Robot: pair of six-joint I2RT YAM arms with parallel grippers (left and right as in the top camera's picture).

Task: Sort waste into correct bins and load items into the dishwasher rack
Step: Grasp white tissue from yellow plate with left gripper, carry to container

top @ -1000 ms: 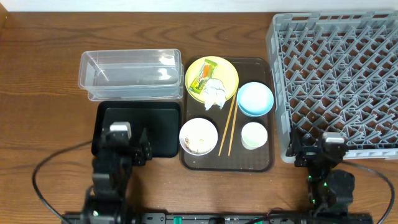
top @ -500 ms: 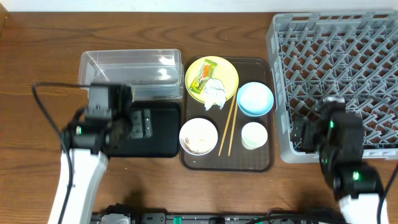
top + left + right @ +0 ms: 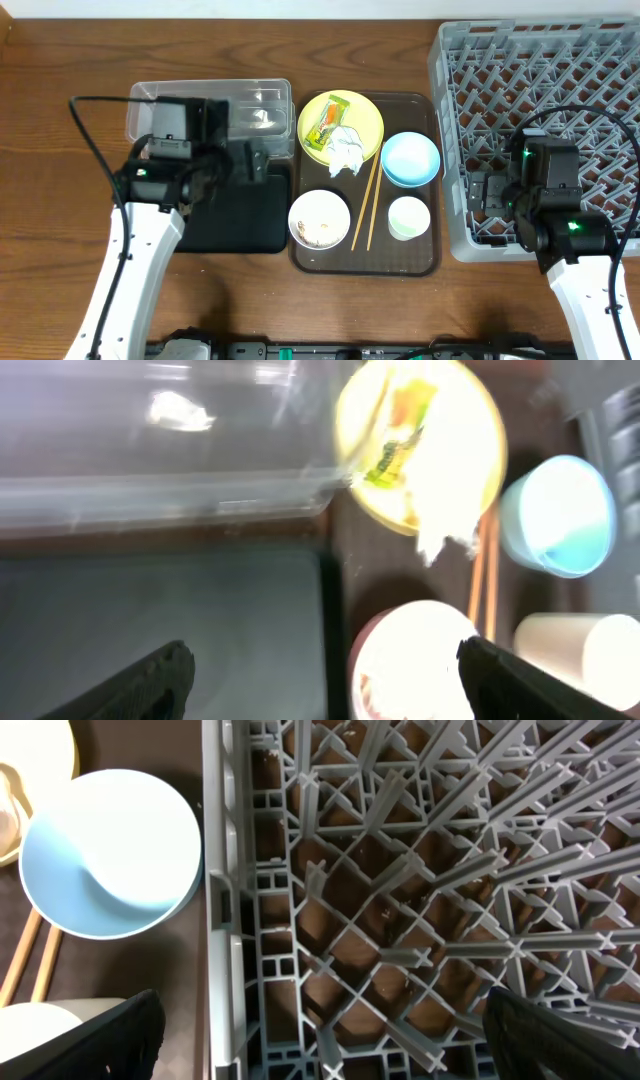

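On the brown serving tray, a yellow plate holds the green-and-orange wrapper and the white tissue. Beside it are the light blue bowl, the small white cup, the chopsticks and the white bowl with rice scraps. My left gripper is open and empty above the black tray's right edge, with the white bowl under its right finger. My right gripper is open and empty over the grey rack's left edge.
The clear tub stands behind the black tray, partly hidden by my left arm. The brown serving tray lies between the black tray and the rack. Cables trail from both arms. The light blue bowl sits just left of the rack wall.
Both arms have moved further away from the table's front edge. The left gripper went to the tub and black tray, the right to the rack's left side. No object has moved.
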